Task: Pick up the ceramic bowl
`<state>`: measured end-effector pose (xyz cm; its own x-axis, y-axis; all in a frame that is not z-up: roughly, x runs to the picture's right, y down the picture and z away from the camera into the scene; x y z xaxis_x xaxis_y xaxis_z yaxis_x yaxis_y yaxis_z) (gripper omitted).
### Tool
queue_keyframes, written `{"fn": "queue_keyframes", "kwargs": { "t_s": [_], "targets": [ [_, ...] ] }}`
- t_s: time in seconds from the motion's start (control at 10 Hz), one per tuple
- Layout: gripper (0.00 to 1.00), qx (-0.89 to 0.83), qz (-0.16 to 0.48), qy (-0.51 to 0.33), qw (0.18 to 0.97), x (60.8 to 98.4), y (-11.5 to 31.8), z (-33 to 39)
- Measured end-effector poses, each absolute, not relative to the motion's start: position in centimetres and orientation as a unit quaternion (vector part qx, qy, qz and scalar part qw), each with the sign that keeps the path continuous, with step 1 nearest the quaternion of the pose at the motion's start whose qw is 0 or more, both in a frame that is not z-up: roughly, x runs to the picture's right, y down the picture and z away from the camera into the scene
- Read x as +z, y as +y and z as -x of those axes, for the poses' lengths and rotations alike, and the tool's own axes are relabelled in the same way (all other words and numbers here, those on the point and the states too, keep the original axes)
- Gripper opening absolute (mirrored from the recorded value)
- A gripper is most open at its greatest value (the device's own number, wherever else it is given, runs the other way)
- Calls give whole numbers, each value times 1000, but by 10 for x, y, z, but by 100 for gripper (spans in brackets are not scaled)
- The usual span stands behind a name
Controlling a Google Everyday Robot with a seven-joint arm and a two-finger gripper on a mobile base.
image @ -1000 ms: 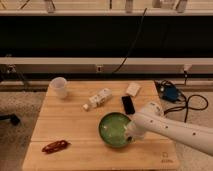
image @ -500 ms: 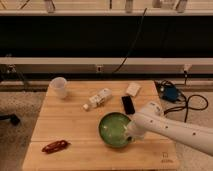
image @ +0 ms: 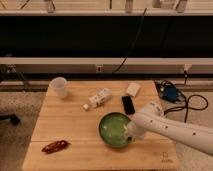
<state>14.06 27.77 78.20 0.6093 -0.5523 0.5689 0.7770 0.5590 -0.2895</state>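
The ceramic bowl [image: 113, 129] is round, shallow and glossy green, and sits on the wooden table [image: 75, 125] right of centre near the front. My white arm comes in from the lower right, and my gripper [image: 131, 132] is at the bowl's right rim, over its edge. The arm's end hides that part of the rim.
A translucent white cup [image: 59, 87] stands at the back left. A small white bottle [image: 98, 99] lies on its side behind the bowl, with a black phone [image: 128, 104] and a white block [image: 132, 89] to its right. A red-brown packet [image: 55, 146] lies front left. Blue device with cables [image: 171, 94] at right edge.
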Motion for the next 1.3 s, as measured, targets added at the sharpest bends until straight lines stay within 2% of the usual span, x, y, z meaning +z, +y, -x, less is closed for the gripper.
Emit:
{"fn": "queue_keyframes", "kwargs": {
  "t_s": [1.1, 1.3],
  "targets": [
    [1, -388, 266, -212, 857, 781, 278, -141],
    [1, -395, 263, -204, 856, 773, 267, -144]
  ]
}}
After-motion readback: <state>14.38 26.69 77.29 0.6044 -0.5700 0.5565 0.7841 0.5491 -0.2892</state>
